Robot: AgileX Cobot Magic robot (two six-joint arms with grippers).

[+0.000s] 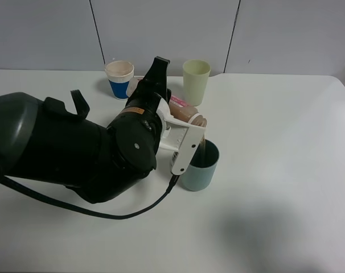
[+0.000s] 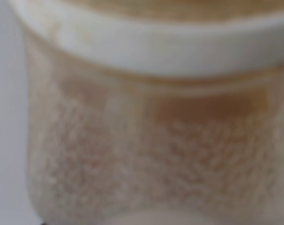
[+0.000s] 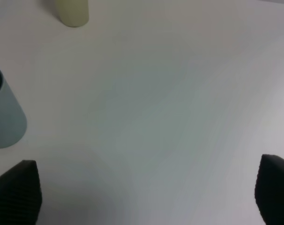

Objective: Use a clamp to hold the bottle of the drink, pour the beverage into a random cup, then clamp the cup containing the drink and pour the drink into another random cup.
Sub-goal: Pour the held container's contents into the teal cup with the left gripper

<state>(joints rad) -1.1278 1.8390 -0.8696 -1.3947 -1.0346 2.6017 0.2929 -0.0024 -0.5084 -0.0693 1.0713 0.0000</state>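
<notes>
The clamp, my left gripper (image 1: 189, 129), has black jaws shut on the bottle (image 1: 187, 112). The bottle is tipped with its mouth over the teal-green cup (image 1: 200, 169). A thin brown stream of beverage (image 1: 202, 149) runs from the mouth into that cup. In the left wrist view the bottle (image 2: 151, 140) fills the picture, blurred, with frothy brown liquid under its white neck ring. The tall pale yellow-green cup (image 1: 196, 81) stands upright behind the bottle. My right gripper (image 3: 144, 197) is open over bare table, with the teal-green cup (image 3: 3, 117) and the pale cup (image 3: 72, 11) off to one side.
A white paper cup with a blue band (image 1: 119, 78) stands at the back, left of the bulky black left arm (image 1: 76, 151). The arm's black cable (image 1: 104, 213) loops over the white table (image 1: 286, 142) in front of it.
</notes>
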